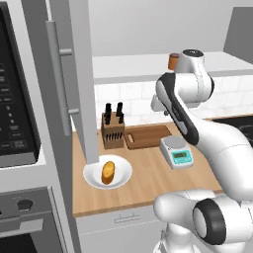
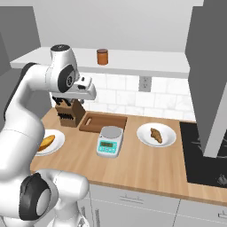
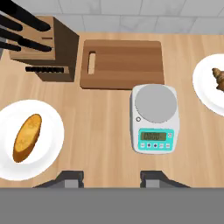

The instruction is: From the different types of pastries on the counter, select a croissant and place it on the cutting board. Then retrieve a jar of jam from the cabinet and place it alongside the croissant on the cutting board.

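The pincer (image 3: 111, 177) hangs above the tabletop (image 3: 100, 131), tips spread apart, holding nothing. Below it, a kitchen scale (image 3: 155, 118) stands between two white plates: one carries the orange-yellow roll (image 3: 27, 137), the other (image 2: 156, 135) the croissant (image 2: 156, 135). Beyond the scale lies the bare cutting board (image 3: 122, 63), beside the knife block (image 3: 48, 48). The jar of jam (image 2: 102, 56) stands on the cabinet shelf (image 2: 133, 64) above.

Base views flank the counter (image 2: 146, 170); hand view looks straight down.
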Robot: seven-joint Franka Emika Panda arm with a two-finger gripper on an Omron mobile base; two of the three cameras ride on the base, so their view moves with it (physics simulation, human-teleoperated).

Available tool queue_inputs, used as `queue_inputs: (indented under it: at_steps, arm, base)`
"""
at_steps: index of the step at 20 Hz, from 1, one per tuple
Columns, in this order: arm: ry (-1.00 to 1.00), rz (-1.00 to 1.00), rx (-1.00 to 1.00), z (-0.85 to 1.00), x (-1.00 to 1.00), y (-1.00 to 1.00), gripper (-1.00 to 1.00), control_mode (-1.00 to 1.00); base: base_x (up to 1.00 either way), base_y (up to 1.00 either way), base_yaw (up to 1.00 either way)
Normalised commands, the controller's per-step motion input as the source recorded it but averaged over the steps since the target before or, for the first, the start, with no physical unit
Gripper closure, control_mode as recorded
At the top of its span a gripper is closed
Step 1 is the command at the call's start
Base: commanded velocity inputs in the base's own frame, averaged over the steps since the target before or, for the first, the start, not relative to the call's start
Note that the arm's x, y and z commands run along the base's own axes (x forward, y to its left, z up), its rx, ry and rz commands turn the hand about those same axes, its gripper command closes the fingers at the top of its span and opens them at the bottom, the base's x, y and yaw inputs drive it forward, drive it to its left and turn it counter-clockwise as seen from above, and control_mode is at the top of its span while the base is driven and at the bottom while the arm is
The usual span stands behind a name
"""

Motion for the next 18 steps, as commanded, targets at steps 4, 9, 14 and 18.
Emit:
queue_inputs:
  at_steps: [4,9,14,18]
  arm:
    - [0.0,0.0,-0.01,-0.08,-0.05,0.0,-1.0,-1.0]
    - [-0.15,0.02,-0.06,0.06,-0.17,0.0,-1.0,-1.0]
    - [-0.41,0.0,0.11,1.0,0.41,-0.1,-1.0,-1.0]
    - [-0.29,0.01,0.21,0.64,0.18,-0.02,-1.0,-1.0]
  base:
    - [0.0,0.0,0.0]
    - [0.0,0.0,0.0]
    - [0.0,0.0,0.0]
    - [0.0,0.0,0.0]
